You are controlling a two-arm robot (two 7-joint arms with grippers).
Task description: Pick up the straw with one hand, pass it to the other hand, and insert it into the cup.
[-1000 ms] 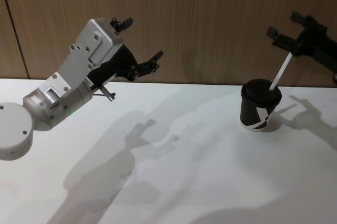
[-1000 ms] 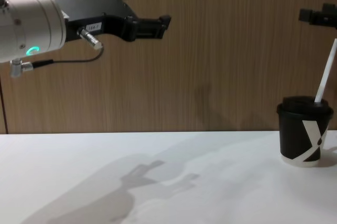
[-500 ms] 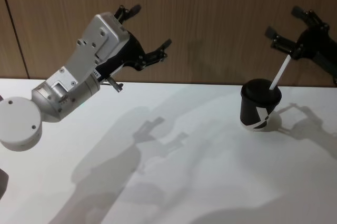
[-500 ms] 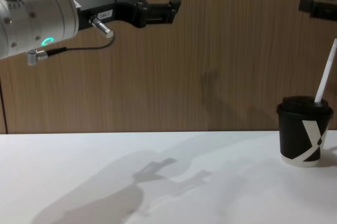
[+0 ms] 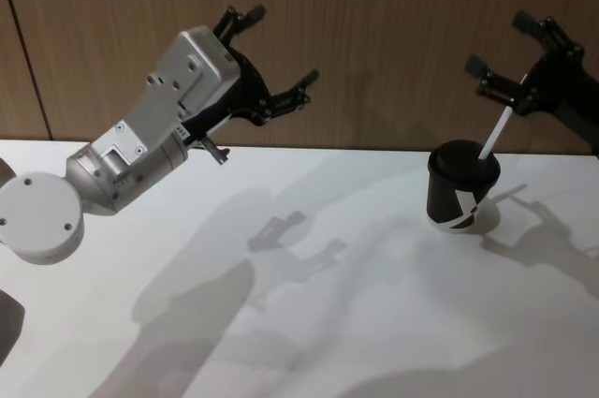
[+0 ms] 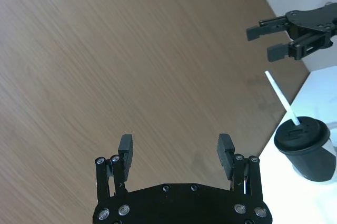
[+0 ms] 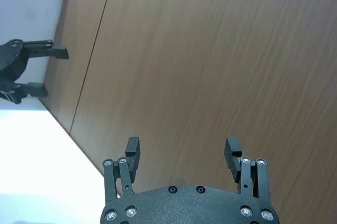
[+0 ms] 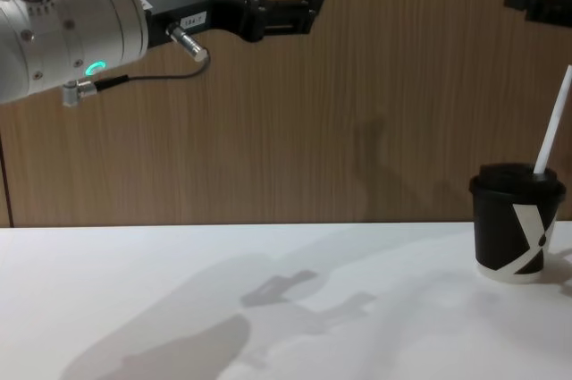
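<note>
Straw (image 5: 495, 134) stands in the cup (image 5: 462, 186), its lower end through the black lid and its upper part leaning up and toward the right gripper (image 5: 513, 54) — a tilt that fits a long thin thing pivoting in a small lid hole with nothing holding it. That gripper hangs in the air above and a little behind the cup, its jaws spread wide, and the straw's top end lies close to them but, as far as the head view tells, apart from them; in the left wrist view the straw (image 6: 282, 100) ends just short of the open right gripper (image 6: 266, 41), with a clear gap. Judged from this, the insertion is done and the spread jaws are there because the straw no longer needs a hold. The cup sits upright on the white table (image 5: 374, 286) at the robot's right, near the wood wall (image 5: 374, 33), its white mark facing forward in the chest view (image 8: 529, 239). The left gripper (image 5: 279, 53) is raised high over the table's left side, well apart from cup and straw, jaws likewise wide open and empty — a spot that keeps it out of the way, its share of the pass being over. What could still go wrong is small: a brush against the leaning straw could tip the light cup.
</note>
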